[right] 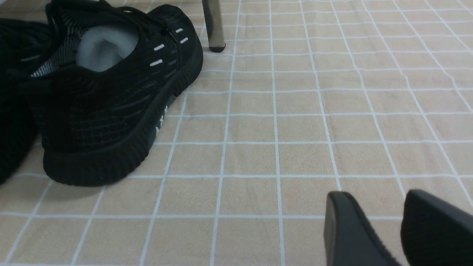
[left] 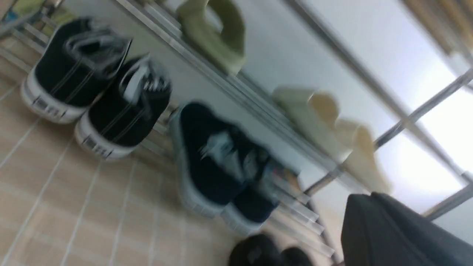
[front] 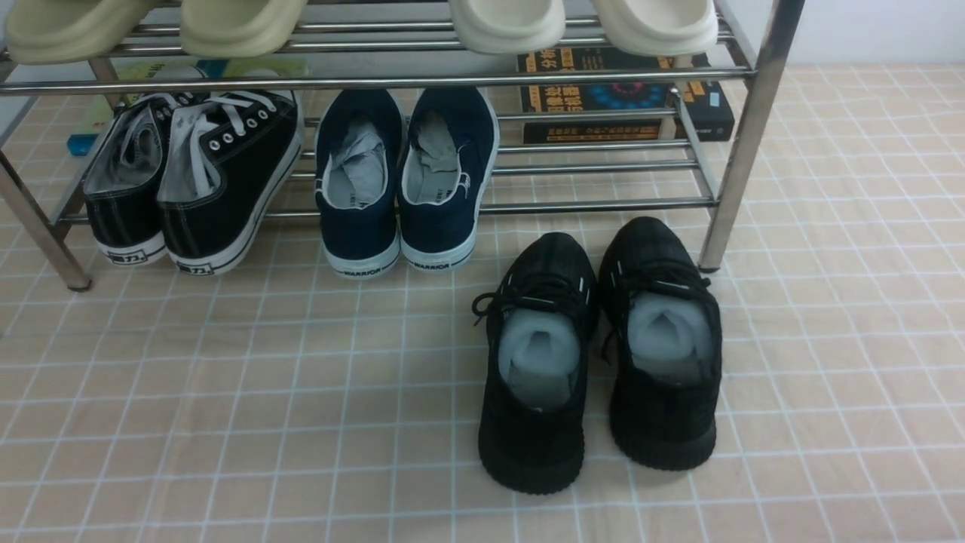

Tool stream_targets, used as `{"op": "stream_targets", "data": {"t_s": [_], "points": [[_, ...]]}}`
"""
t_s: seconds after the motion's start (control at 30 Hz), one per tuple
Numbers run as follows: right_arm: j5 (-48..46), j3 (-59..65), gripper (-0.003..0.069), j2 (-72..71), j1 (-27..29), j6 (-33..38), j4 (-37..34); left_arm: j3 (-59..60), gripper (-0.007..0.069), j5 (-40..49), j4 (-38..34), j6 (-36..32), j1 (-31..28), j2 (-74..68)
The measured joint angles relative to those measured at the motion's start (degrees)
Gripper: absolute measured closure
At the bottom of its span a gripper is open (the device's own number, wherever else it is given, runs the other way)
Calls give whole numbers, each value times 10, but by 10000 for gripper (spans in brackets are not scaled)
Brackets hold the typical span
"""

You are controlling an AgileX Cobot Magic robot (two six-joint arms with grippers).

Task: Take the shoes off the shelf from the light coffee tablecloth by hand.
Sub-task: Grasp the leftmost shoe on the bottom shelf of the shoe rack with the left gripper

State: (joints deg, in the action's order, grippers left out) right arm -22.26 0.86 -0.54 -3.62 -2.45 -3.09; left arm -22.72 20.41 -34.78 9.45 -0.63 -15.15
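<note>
The black canvas shoes (front: 197,181) with white laces and white soles stand side by side at the left end of the chrome shelf's (front: 377,81) lower tier, heels toward me. They also show, blurred, in the left wrist view (left: 99,92). The shelf stands on the light coffee tablecloth (front: 226,392). Neither gripper shows in the front view. My left gripper (left: 373,199) is shut and empty, held in the air well away from the shoes. My right gripper (right: 375,197) is open and empty, low over the cloth.
Navy WARRIOR slip-ons (front: 407,181) sit on the lower tier beside the canvas pair. All-black knit sneakers (front: 599,347) stand on the cloth in front of the shelf's right leg (front: 735,166). Pale slippers (front: 505,23) lie on the upper tier. A dark box (front: 626,98) lies behind.
</note>
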Motion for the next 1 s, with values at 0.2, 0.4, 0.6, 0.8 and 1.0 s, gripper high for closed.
{"op": "stream_targets", "data": {"t_s": [0.2, 0.4, 0.6, 0.8, 1.0], "points": [[0, 0, 420, 0, 0, 0, 0, -81, 623, 227, 119, -74, 0, -288], [0, 0, 420, 0, 0, 0, 0, -205, 619, 282, 261, -77, 0, -442], [0, 0, 420, 0, 0, 0, 0, -343, 609, 362, 300, -67, -3, -544], [0, 0, 420, 0, 0, 0, 0, -454, 610, 400, 264, -72, -117, -640], [0, 0, 420, 0, 0, 0, 0, -484, 606, 353, 127, -72, -215, -691]]}}
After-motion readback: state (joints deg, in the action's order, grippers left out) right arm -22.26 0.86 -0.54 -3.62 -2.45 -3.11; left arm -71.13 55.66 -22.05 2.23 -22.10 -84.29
